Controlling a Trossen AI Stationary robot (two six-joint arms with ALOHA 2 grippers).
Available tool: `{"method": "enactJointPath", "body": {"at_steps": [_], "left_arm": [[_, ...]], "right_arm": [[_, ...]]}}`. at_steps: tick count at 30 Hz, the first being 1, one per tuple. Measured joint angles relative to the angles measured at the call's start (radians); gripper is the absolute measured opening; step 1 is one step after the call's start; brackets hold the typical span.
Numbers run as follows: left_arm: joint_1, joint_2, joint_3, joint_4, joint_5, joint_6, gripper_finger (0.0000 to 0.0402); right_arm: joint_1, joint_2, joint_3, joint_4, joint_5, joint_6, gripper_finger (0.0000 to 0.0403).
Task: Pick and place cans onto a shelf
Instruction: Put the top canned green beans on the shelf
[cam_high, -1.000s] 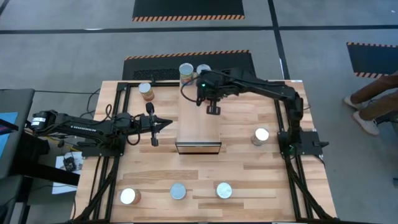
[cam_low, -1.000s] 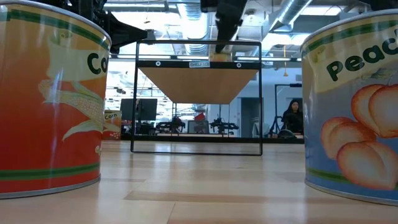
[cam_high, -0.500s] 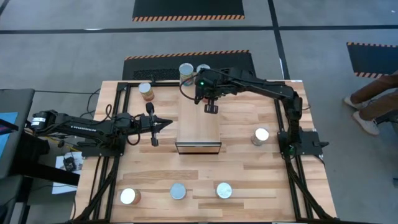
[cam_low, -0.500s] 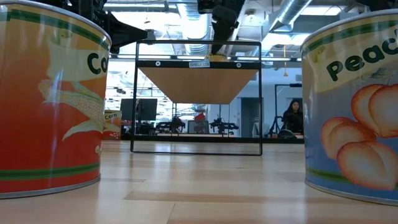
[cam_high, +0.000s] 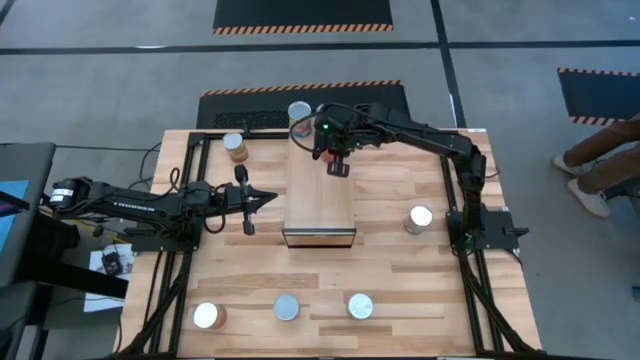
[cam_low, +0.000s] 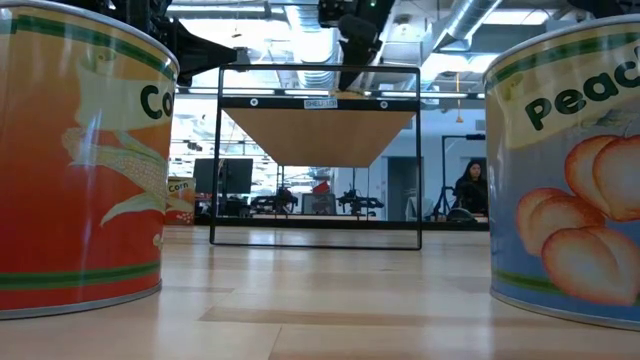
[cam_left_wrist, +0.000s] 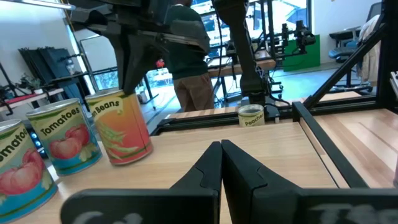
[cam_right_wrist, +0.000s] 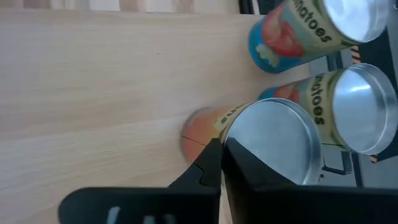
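Note:
The shelf (cam_high: 320, 200) is a light-wood box on a dark frame at the table's middle; in the low view its plank (cam_low: 318, 135) sits high. Three cans stand on its far end: a bean can (cam_right_wrist: 273, 143) and two tomato cans (cam_right_wrist: 348, 106) (cam_right_wrist: 311, 25). My right gripper (cam_right_wrist: 222, 146) is barely open and empty over the shelf's far half (cam_high: 338, 167), just short of the bean can. My left gripper (cam_high: 262, 199) is shut and empty left of the shelf, also in its wrist view (cam_left_wrist: 221, 149).
One can (cam_high: 235, 145) stands at the table's far left and one (cam_high: 421, 217) right of the shelf. Three cans (cam_high: 208, 315) (cam_high: 287, 307) (cam_high: 360, 305) stand in a row near the front edge. Black frame rails (cam_high: 455, 200) run along both sides. A person (cam_high: 600, 165) stands off the table's right.
My right gripper has gone along the shelf top toward the table's far edge, closer to the cans standing at the shelf's far end. Its fingers have just begun to open. The cans and the shelf have not moved.

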Motion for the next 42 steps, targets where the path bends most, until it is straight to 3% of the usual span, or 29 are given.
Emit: {"method": "enactJointPath", "body": {"at_steps": [15, 26, 42], "left_arm": [[0.000, 0.000, 0.000, 0.000, 0.000, 0.000, 0.0000], [0.000, 0.000, 0.000, -0.004, 0.000, 0.000, 0.0000], [0.000, 0.000, 0.000, -0.004, 0.000, 0.001, 0.0000]], "right_arm": [[-0.013, -0.007, 0.000, 0.058, 0.006, -0.042, 0.0057], [0.021, -0.031, -0.004, -0.147, 0.004, -0.033, 0.0008], [-0.039, -0.031, -0.111, -0.061, 0.033, -0.014, 0.0015]]}}
